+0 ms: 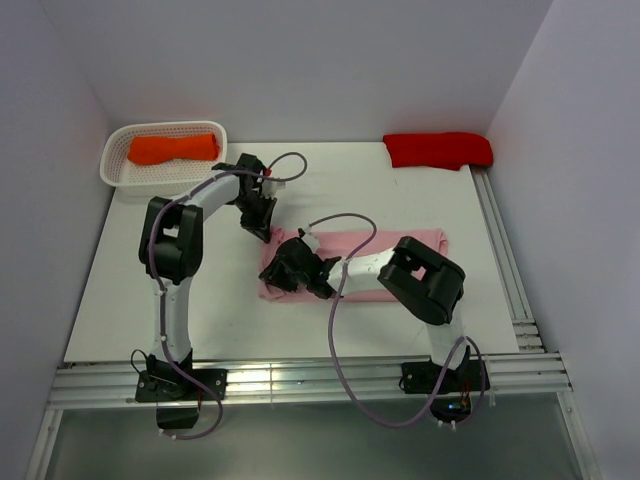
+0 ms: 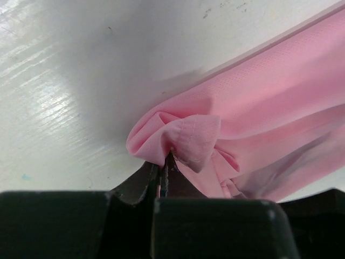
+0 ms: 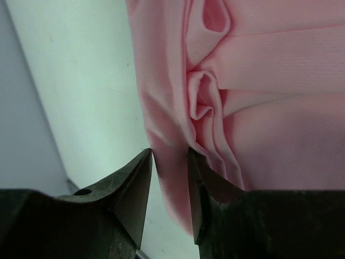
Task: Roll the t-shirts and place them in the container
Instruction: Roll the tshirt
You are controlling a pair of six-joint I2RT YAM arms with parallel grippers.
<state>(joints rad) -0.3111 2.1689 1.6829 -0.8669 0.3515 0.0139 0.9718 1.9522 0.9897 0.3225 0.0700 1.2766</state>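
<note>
Pink t-shirt point(image 2: 269, 91) lies on the table point(image 2: 64, 81) ahead of both grippers. The left gripper point(image 2: 164, 162) is clamped on only a thin bunched corner at its tips. The right gripper point(image 3: 170, 162) has its jaws slightly parted, straddling the shirt's edge without pinching it. Risk: the corner slips out, or a one-sided pull skews the roll.

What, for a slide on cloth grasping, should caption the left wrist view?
The left end effector pinches a bunched fold of the light pink t-shirt on the white table.
</note>
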